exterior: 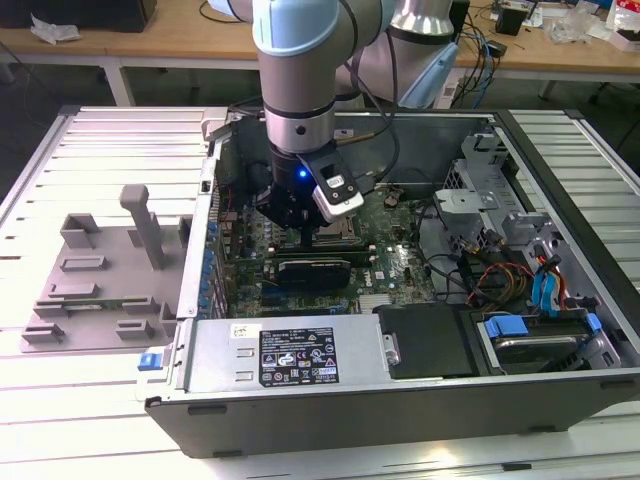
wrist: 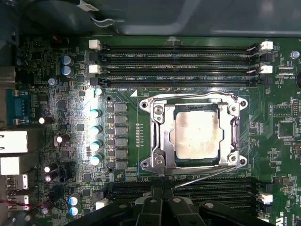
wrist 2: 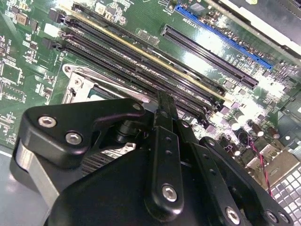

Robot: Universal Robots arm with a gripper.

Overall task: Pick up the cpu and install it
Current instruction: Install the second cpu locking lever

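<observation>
Already seated: cpu (wrist: 195,134), pale silver top up, lying flat inside the socket frame (wrist: 157,136) on the green motherboard (wrist: 56,101) in the first wrist view, metal bracket around it, thin lever wire (wrist: 202,176) slanting across just beside the frame's lower edge. Flanked by long black memory slots (wrist: 178,59) on one side and more slots on the other (partly covered by the claw's linkage). Hanging right above the socket area: claw (exterior: 305,238), pointed straight down into the open computer case (exterior: 420,400) in the exterior view, arm (exterior: 300,60) upright over it, a blue light glowing at the wrist. Fingertips by the claw's own black body (wrist 2: 141,188) in the second wrist view, clenched shut; nothing seen between them. Socket corner (wrist 2: 77,87) barely peeking past that body. Resting on the slatted worktop (exterior: 100,400) toward the exterior view's left, a grey fixture (exterior: 100,270) with an upright post, right beside the case.
</observation>
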